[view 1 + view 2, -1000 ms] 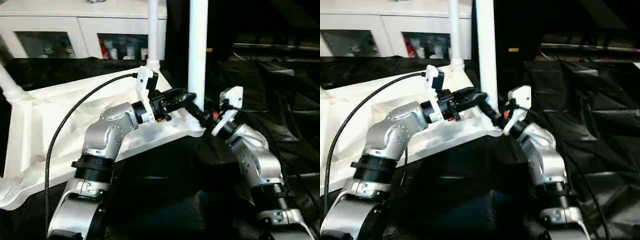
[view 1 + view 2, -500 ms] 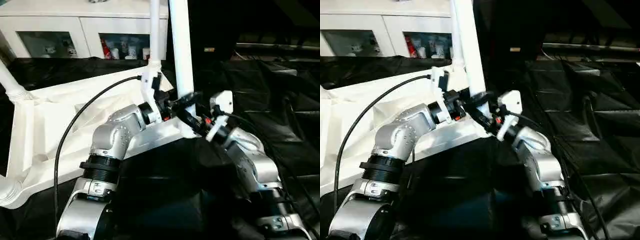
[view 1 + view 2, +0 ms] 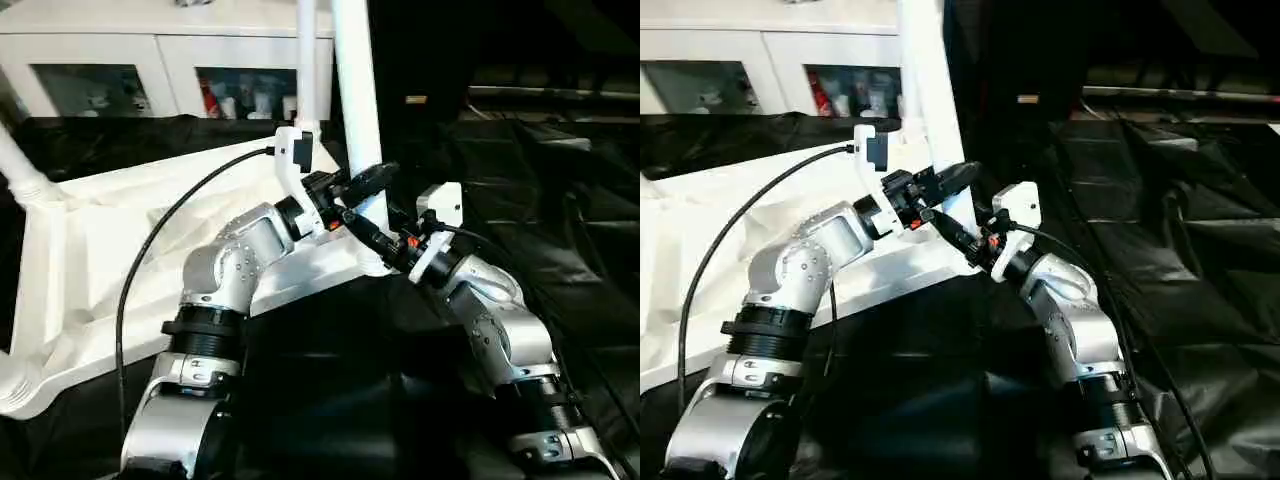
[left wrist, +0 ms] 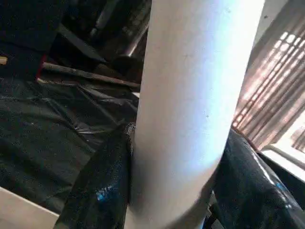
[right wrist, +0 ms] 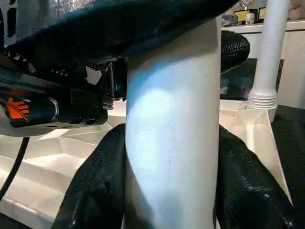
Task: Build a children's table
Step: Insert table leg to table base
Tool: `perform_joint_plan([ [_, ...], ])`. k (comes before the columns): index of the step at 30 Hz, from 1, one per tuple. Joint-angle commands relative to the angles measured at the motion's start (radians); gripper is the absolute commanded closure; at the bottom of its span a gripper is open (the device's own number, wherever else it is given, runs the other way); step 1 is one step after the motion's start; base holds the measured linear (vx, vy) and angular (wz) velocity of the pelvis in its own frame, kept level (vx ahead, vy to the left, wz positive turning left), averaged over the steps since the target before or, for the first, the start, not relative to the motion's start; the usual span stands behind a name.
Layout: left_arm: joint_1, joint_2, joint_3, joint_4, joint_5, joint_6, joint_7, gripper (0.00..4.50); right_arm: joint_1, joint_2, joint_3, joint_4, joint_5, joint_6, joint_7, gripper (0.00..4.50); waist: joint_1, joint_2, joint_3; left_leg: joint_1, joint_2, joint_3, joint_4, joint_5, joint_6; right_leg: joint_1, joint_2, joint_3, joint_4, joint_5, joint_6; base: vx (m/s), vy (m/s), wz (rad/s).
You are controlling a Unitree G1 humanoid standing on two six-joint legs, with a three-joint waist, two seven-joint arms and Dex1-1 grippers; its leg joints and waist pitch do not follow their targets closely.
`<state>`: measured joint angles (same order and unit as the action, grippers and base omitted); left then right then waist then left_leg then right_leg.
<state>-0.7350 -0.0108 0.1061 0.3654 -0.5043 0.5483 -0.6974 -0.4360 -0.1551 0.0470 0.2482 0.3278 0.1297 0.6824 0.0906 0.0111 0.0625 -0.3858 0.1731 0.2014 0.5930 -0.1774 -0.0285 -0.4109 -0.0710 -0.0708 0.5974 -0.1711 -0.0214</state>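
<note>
The white tabletop [image 3: 110, 240] lies upside down on the black cover. Its legs stand in the corner sockets: a thick near one [image 3: 352, 100], a thinner far one [image 3: 307, 60] and one at the left [image 3: 20, 170]. Both grippers hold the near leg just above its socket. My left gripper [image 3: 365, 178] is the higher one and my right gripper [image 3: 368, 232] sits right below it. In the left wrist view the leg [image 4: 190, 95] fills the gap between the black fingers [image 4: 100, 186]. In the right wrist view the leg [image 5: 171, 143] is pressed between the fingers [image 5: 95, 186].
A white cabinet with glass doors [image 3: 150, 60] stands behind the table. Wrinkled black cover [image 3: 560, 200] spreads to the right and front. A black cable [image 3: 170, 230] loops from my left wrist over the tabletop.
The near leg and its tabletop corner have shifted left, and the leg now leans slightly left. My left gripper sits a little higher on the leg than half a second ago. The right gripper keeps its hold.
</note>
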Motion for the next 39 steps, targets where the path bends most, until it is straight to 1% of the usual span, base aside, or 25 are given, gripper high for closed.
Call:
perform_joint_plan([
  [1, -0.020, -0.004, -0.007, -0.014, 0.006, 0.003, 0.017, 2.42, -0.020, 0.001, -0.011, -0.003, -0.001, -0.010, -0.005, 2.62, 0.005, -0.006, -0.080, 0.018, 0.058, -0.031, -0.057, -0.111, 0.090, 0.065, -0.082, 0.049, -0.057, -0.096, -0.238, 0.000, 0.000, 0.00],
  [2, -0.022, 0.000, -0.018, -0.014, 0.025, -0.017, 0.020, 2.42, -0.023, 0.000, -0.011, 0.002, -0.002, -0.012, -0.003, 2.62, 0.005, -0.013, -0.080, 0.018, 0.058, -0.030, -0.056, -0.108, 0.092, 0.065, -0.081, 0.049, -0.057, -0.096, -0.237, 0.000, 0.000, 0.00],
  [5, -0.024, 0.000, -0.027, -0.017, 0.036, -0.030, 0.030, 2.45, -0.029, 0.000, -0.011, 0.011, -0.004, -0.015, -0.001, 2.62, 0.007, -0.010, -0.079, 0.017, 0.057, -0.029, -0.056, -0.106, 0.095, 0.064, -0.082, 0.049, -0.058, -0.110, -0.230, 0.000, 0.000, 0.00],
  [6, -0.024, 0.005, -0.040, -0.024, 0.052, -0.044, 0.030, 2.46, -0.031, 0.000, -0.012, 0.014, -0.004, -0.018, -0.002, 2.62, 0.007, -0.014, -0.079, 0.017, 0.057, -0.030, -0.056, -0.104, 0.094, 0.065, -0.082, 0.049, -0.058, -0.115, -0.228, 0.000, 0.000, 0.00],
  [7, -0.024, 0.005, -0.040, -0.024, 0.052, -0.044, 0.030, 2.46, -0.031, 0.000, -0.012, 0.014, -0.004, -0.018, -0.002, 2.62, 0.009, -0.012, -0.080, 0.017, 0.057, -0.030, -0.056, -0.104, 0.094, 0.065, -0.083, 0.049, -0.057, -0.117, -0.226, 0.000, 0.000, 0.00],
  [8, -0.026, 0.021, -0.072, -0.033, 0.089, -0.076, 0.022, 2.47, -0.039, 0.004, -0.015, 0.028, -0.017, -0.031, -0.020, 2.62, 0.009, -0.018, -0.079, 0.016, 0.057, -0.030, -0.056, -0.103, 0.096, 0.065, -0.083, 0.049, -0.059, -0.123, -0.221, 0.000, 0.000, 0.00],
  [9, -0.029, 0.027, -0.083, -0.034, 0.101, -0.085, 0.020, 2.48, -0.044, 0.004, -0.016, 0.035, -0.024, -0.037, -0.032, 2.27, 0.011, -0.013, -0.080, 0.018, 0.059, -0.032, -0.056, -0.103, 0.093, 0.062, -0.085, 0.049, -0.057, -0.133, -0.218, 0.000, 0.000, 0.00],
  [10, -0.033, 0.033, -0.094, -0.035, 0.114, -0.096, 0.016, 2.49, -0.050, 0.007, -0.021, 0.043, -0.018, -0.032, -0.032, 2.06, 0.009, -0.016, -0.079, 0.016, 0.058, -0.030, -0.056, -0.101, 0.092, 0.063, -0.083, 0.049, -0.057, -0.135, -0.216, 0.000, 0.000, 0.00],
  [11, -0.039, 0.038, -0.103, -0.033, 0.126, -0.109, 0.017, 2.51, -0.057, 0.008, -0.029, 0.050, 0.002, -0.011, -0.019, 1.92, 0.009, -0.018, -0.079, 0.018, 0.057, -0.030, -0.056, -0.105, 0.089, 0.063, -0.083, 0.049, -0.057, -0.142, -0.213, 0.000, 0.000, 0.00],
  [12, -0.040, 0.039, -0.105, -0.034, 0.126, -0.107, 0.014, 2.51, -0.058, 0.006, -0.027, 0.050, 0.001, -0.008, -0.016, 1.92, 0.010, -0.018, -0.078, 0.019, 0.058, -0.030, -0.057, -0.108, 0.089, 0.062, -0.084, 0.050, -0.058, -0.148, -0.212, 0.000, 0.000, 0.00],
  [14, -0.044, 0.047, -0.121, -0.039, 0.131, -0.103, -0.004, 2.52, -0.066, -0.005, -0.018, 0.052, -0.013, 0.006, -0.017, 1.57, 0.013, -0.026, -0.078, 0.017, 0.057, -0.029, -0.056, -0.100, 0.086, 0.063, -0.085, 0.050, -0.055, -0.153, -0.209, 0.000, 0.000, 0.00],
  [15, -0.043, 0.053, -0.132, -0.040, 0.137, -0.102, -0.016, 2.52, -0.070, -0.009, -0.014, 0.052, -0.019, 0.014, -0.020, 1.50, 0.013, -0.027, -0.078, 0.017, 0.057, -0.028, -0.056, -0.096, 0.088, 0.061, -0.084, 0.050, -0.056, -0.154, -0.207, 0.000, 0.000, 0.00],
  [16, -0.039, 0.059, -0.145, -0.041, 0.145, -0.107, -0.029, 2.52, -0.074, -0.013, -0.011, 0.051, -0.026, 0.025, -0.027, 1.48, 0.015, -0.023, -0.078, 0.019, 0.058, -0.029, -0.056, -0.096, 0.083, 0.060, -0.084, 0.050, -0.056, -0.160, -0.204, 0.000, 0.000, 0.00],
  [17, -0.036, 0.066, -0.159, -0.039, 0.157, -0.119, -0.038, 2.52, -0.082, -0.015, -0.010, 0.055, -0.033, 0.048, -0.042, 1.43, 0.015, -0.023, -0.079, 0.019, 0.057, -0.029, -0.056, -0.094, 0.082, 0.059, -0.083, 0.050, -0.055, -0.157, -0.203, 0.000, 0.000, 0.00],
  [18, -0.032, 0.075, -0.173, -0.036, 0.168, -0.128, -0.050, 2.53, -0.088, -0.017, -0.009, 0.055, -0.028, 0.072, -0.041, 1.30, 0.015, -0.026, -0.079, 0.019, 0.058, -0.030, -0.057, -0.090, 0.082, 0.060, -0.083, 0.050, -0.053, -0.148, -0.205, 0.000, 0.000, 0.00],
  [19, -0.030, 0.081, -0.183, -0.033, 0.175, -0.134, -0.060, 2.53, -0.091, -0.018, -0.011, 0.046, -0.011, 0.098, -0.030, 1.30, 0.013, -0.033, -0.078, 0.019, 0.057, -0.029, -0.057, -0.090, 0.084, 0.060, -0.082, 0.050, -0.054, -0.147, -0.203, 0.000, 0.000, 0.00],
  [20, -0.029, 0.085, -0.188, -0.031, 0.178, -0.137, -0.064, 2.53, -0.094, -0.021, -0.011, 0.036, 0.002, 0.126, -0.021, 1.22, 0.016, -0.028, -0.079, 0.020, 0.057, -0.029, -0.057, -0.092, 0.085, 0.060, -0.084, 0.051, -0.053, -0.150, -0.204, 0.000, 0.000, 0.00],
  [21, -0.029, 0.087, -0.190, -0.031, 0.178, -0.137, -0.069, 2.53, -0.096, -0.030, -0.004, 0.027, 0.005, 0.154, -0.011, 1.19, 0.016, -0.027, -0.079, 0.021, 0.058, -0.028, -0.056, -0.090, 0.082, 0.060, -0.084, 0.051, -0.052, -0.144, -0.205, 0.000, 0.000, 0.00],
  [22, -0.030, 0.089, -0.191, -0.032, 0.175, -0.136, -0.074, 2.53, -0.096, -0.043, 0.008, 0.017, 0.002, 0.172, 0.005, 1.19, 0.017, -0.028, -0.078, 0.020, 0.058, -0.029, -0.056, -0.088, 0.081, 0.060, -0.083, 0.050, -0.052, -0.141, -0.206, 0.000, 0.000, 0.00],
  [23, -0.031, 0.092, -0.190, -0.032, 0.173, -0.137, -0.077, 2.53, -0.094, -0.060, 0.024, 0.002, -0.001, 0.195, 0.027, 1.19, 0.018, -0.033, -0.079, 0.021, 0.058, -0.027, -0.055, -0.086, 0.080, 0.060, -0.083, 0.051, -0.051, -0.133, -0.207, 0.000, 0.000, 0.00],
  [25, -0.033, 0.097, -0.190, -0.031, 0.172, -0.137, -0.082, 2.53, -0.091, -0.074, 0.034, -0.010, -0.004, 0.213, 0.040, 1.19, 0.023, -0.032, -0.079, 0.020, 0.058, -0.027, -0.054, -0.085, 0.079, 0.061, -0.084, 0.051, -0.050, -0.130, -0.207, 0.000, 0.000, 0.00],
  [27, -0.038, 0.103, -0.191, -0.023, 0.174, -0.140, -0.090, 2.53, -0.089, -0.089, 0.033, -0.023, 0.005, 0.240, 0.052, 1.19, 0.024, -0.037, -0.078, 0.019, 0.057, -0.027, -0.055, -0.096, 0.073, 0.061, -0.085, 0.052, -0.052, -0.152, -0.199, 0.000, 0.000, 0.00],
  [31, -0.042, 0.119, -0.208, -0.009, 0.184, -0.150, -0.120, 2.53, -0.089, -0.105, 0.017, -0.043, 0.023, 0.284, 0.060, 1.19, 0.026, -0.031, -0.076, 0.021, 0.058, -0.029, -0.056, -0.117, 0.056, 0.058, -0.086, 0.051, -0.056, -0.194, -0.188, 0.000, 0.000, 0.00],
  [33, -0.042, 0.122, -0.213, -0.009, 0.182, -0.150, -0.131, 2.53, -0.091, -0.107, 0.009, -0.049, 0.034, 0.296, 0.061, 1.19, 0.026, -0.033, -0.075, 0.022, 0.058, -0.029, -0.056, -0.132, 0.048, 0.056, -0.086, 0.051, -0.058, -0.215, -0.182, 0.000, 0.000, 0.00],
  [39, -0.037, 0.131, -0.226, -0.012, 0.188, -0.150, -0.147, 2.53, -0.093, -0.104, 0.005, -0.073, 0.063, 0.330, 0.085, 1.19, 0.028, -0.035, -0.076, 0.019, 0.058, -0.030, -0.056, -0.128, 0.044, 0.057, -0.089, 0.052, -0.056, -0.218, -0.177, 0.000, 0.000, 0.00],
])
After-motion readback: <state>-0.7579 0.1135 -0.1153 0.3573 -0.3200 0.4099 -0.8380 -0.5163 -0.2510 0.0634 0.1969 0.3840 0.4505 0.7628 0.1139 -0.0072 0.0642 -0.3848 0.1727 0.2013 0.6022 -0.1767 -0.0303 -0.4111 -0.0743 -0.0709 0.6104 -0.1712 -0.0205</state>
